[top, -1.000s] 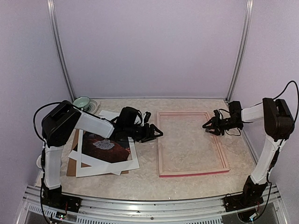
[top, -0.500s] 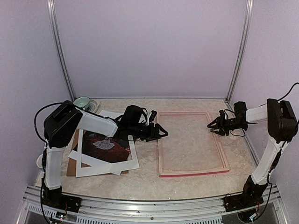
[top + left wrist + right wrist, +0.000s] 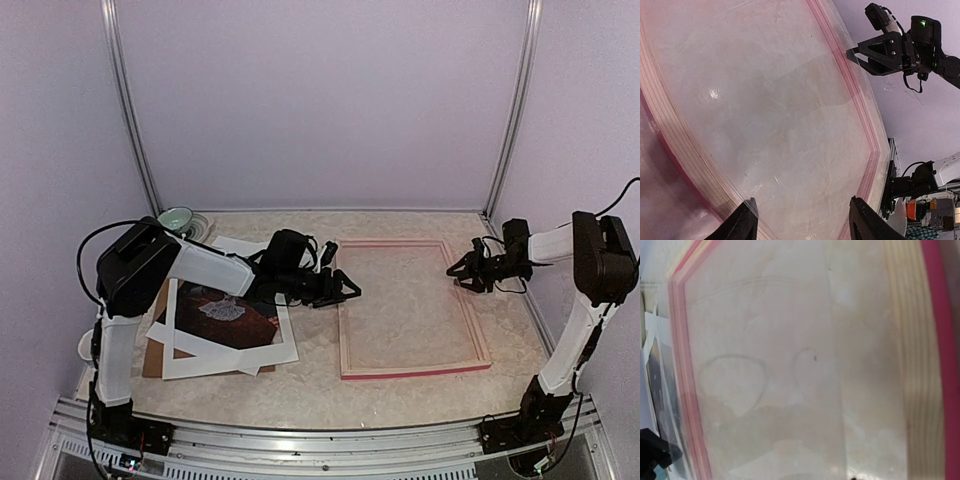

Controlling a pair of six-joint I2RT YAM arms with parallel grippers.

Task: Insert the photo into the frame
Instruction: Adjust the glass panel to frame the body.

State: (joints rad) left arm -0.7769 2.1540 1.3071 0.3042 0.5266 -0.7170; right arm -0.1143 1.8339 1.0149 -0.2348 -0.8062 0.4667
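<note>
On the table's (image 3: 300,395) centre-right lies the frame (image 3: 414,372), flat, a large rectangle of thin rails. Its upward face is pale wood and its outer edges are bright pink; the tabletop shows through its opening. Well apart, at the left, lies the photo (image 3: 225,318), a dark reddish-brown and black print with a small pale figure at centre. It is partly covered by pieces of white mat (image 3: 230,355) and rests over a brown backing board (image 3: 152,350).

The left arm rises from its base, bends at a high elbow and reaches rightward over the photo. The left gripper (image 3: 345,290) is low beside the frame's left rail, its jaws parted with nothing between them.

The right arm stands upright, folds at the shoulder and extends leftward. The right gripper (image 3: 457,272) is at the frame's right rail near the far corner, jaws parted. Whether they touch the rail cannot be told.
</note>
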